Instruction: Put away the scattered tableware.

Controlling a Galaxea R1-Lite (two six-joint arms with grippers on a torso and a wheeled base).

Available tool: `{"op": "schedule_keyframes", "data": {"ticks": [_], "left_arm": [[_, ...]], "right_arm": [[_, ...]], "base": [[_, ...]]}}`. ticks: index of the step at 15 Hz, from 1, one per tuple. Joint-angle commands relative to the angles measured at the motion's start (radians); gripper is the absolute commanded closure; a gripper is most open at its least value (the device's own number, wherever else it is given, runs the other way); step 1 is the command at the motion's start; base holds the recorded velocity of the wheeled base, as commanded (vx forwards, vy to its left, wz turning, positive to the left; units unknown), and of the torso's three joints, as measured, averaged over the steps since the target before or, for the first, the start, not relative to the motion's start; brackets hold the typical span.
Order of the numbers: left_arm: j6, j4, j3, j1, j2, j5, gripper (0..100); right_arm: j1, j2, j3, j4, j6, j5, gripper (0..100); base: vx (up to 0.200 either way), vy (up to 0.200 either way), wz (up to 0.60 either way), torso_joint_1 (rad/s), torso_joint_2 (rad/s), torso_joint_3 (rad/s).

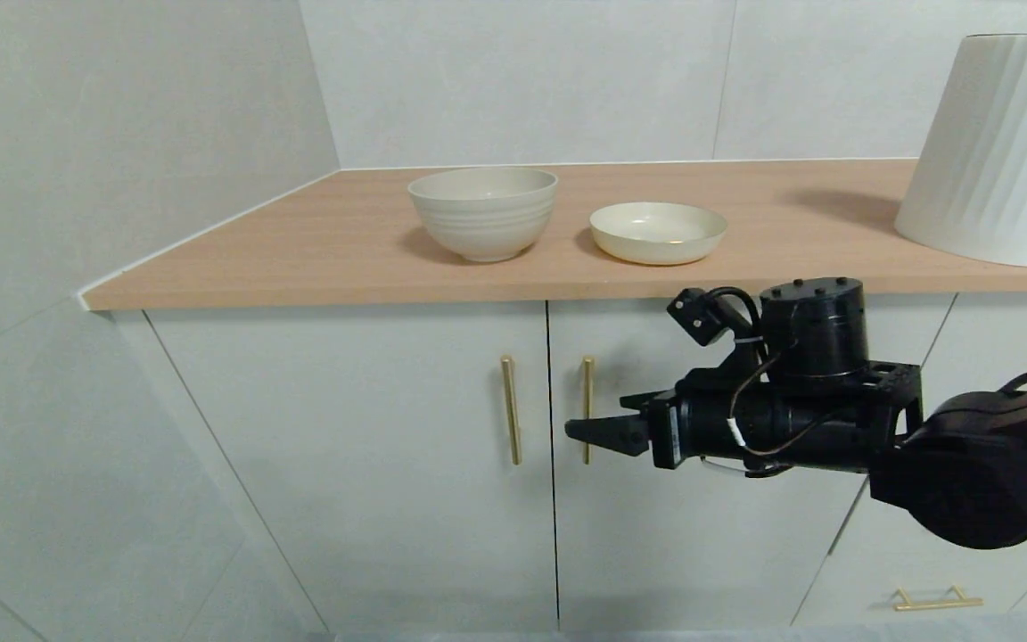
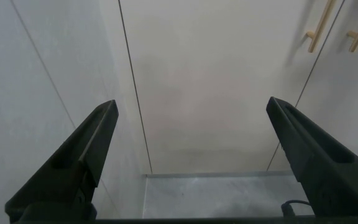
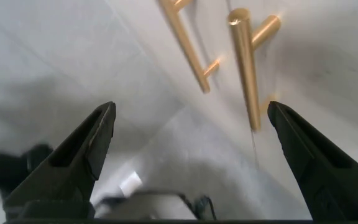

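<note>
A deep cream bowl (image 1: 483, 214) and a shallow cream dish (image 1: 658, 232) stand side by side on the wooden countertop (image 1: 299, 259). Below the counter, my right gripper (image 1: 587, 431) is held level in front of the cabinet doors, its tips right at the right door's gold handle (image 1: 587, 406). In the right wrist view this gripper (image 3: 190, 112) is open, with nothing between its fingers and a gold handle (image 3: 246, 68) just ahead. My left gripper (image 2: 191, 104) is open and empty too, facing the lower cabinet front near the floor.
The left door has a matching gold handle (image 1: 511, 410) just across the door seam. A tall white ribbed container (image 1: 995, 152) stands at the counter's right end. A small gold drawer pull (image 1: 937, 599) sits low on the right. Tiled wall closes off the left side.
</note>
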Motion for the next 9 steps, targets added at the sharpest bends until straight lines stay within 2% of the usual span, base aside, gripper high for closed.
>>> {"op": "schedule_keyframes", "data": {"ticks": [1, 6, 9], "left_arm": [[0.000, 0.000, 0.000, 0.000, 0.000, 0.000, 0], [0.000, 0.000, 0.000, 0.000, 0.000, 0.000, 0], [0.000, 0.000, 0.000, 0.000, 0.000, 0.000, 0]], "right_arm": [[0.003, 0.103, 0.003, -0.061, 0.029, -0.003, 0], [0.009, 0.143, 0.005, -0.148, 0.066, -0.016, 0], [0.025, 0.185, 0.009, -0.248, 0.107, -0.027, 0]], "base": [[0.000, 0.000, 0.00, 0.000, 0.00, 0.000], [0.000, 0.000, 0.00, 0.000, 0.00, 0.000], [0.000, 0.000, 0.00, 0.000, 0.00, 0.000]]}}
